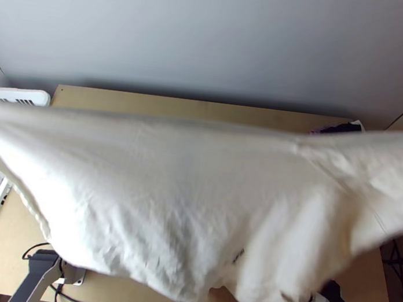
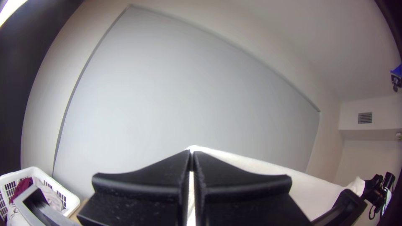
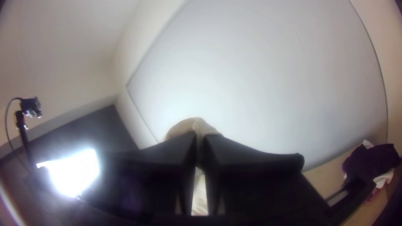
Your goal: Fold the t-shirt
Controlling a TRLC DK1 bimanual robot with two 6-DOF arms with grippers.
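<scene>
T-shirt [image 1: 160,204] hangs stretched between left end effector [image 2: 191,153] and right end effector [image 3: 199,136], 4 fingers closed on it.

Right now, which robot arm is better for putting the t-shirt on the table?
Neither alone, I'd say: the left pincer and right pincer each grip the t-shirt, stretched wide over the table, so both should probably lower it together.

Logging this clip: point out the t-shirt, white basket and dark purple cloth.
T-shirt [image 1: 168,188], top view: middle of the cloth.
White basket [image 2: 73,204], left wrist view: rim corner.
Dark purple cloth [image 3: 370,161], right wrist view: its middle.
</scene>
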